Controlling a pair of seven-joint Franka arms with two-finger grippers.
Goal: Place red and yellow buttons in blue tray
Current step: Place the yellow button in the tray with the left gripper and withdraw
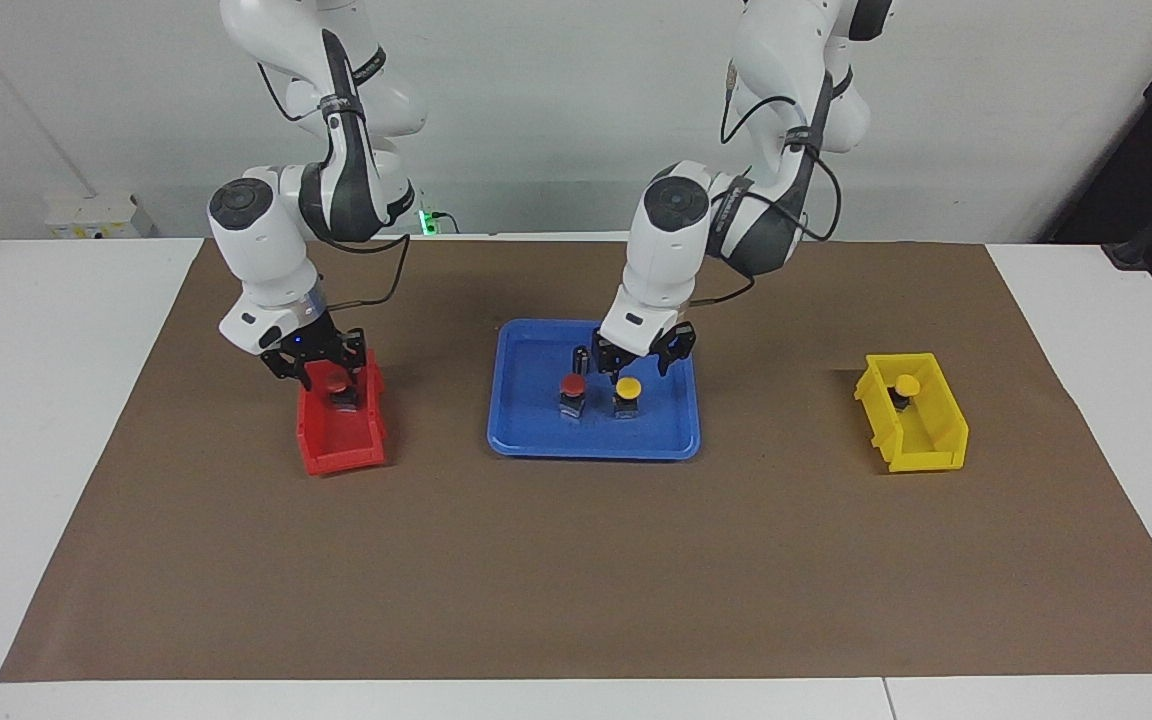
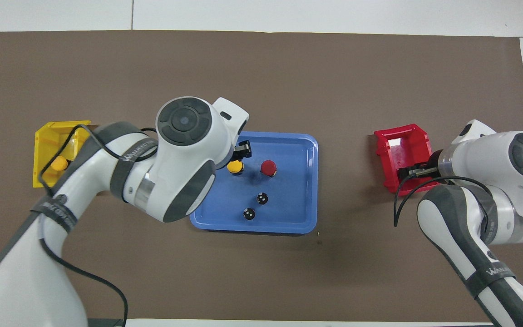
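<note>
The blue tray [image 1: 526, 435] lies mid-table and also shows in the overhead view [image 2: 304, 181]. In it stand one red button [image 1: 572, 388] [image 2: 268, 167] and one yellow button [image 1: 627, 389] [image 2: 234, 167], side by side. My left gripper [image 1: 636, 366] hangs open just over the yellow button, not touching it. My right gripper [image 1: 329, 376] is down in the red bin [image 1: 341, 440] around a second red button [image 1: 336, 381]. The other yellow button [image 1: 904, 386] [image 2: 59, 163] sits in the yellow bin [image 1: 921, 445].
Two dark capless cylinders [image 2: 262, 198] [image 2: 249, 214] stand in the tray, nearer the robots than the buttons. The red bin [image 2: 400, 147] is at the right arm's end of the brown mat, the yellow bin [image 2: 43, 141] at the left arm's end.
</note>
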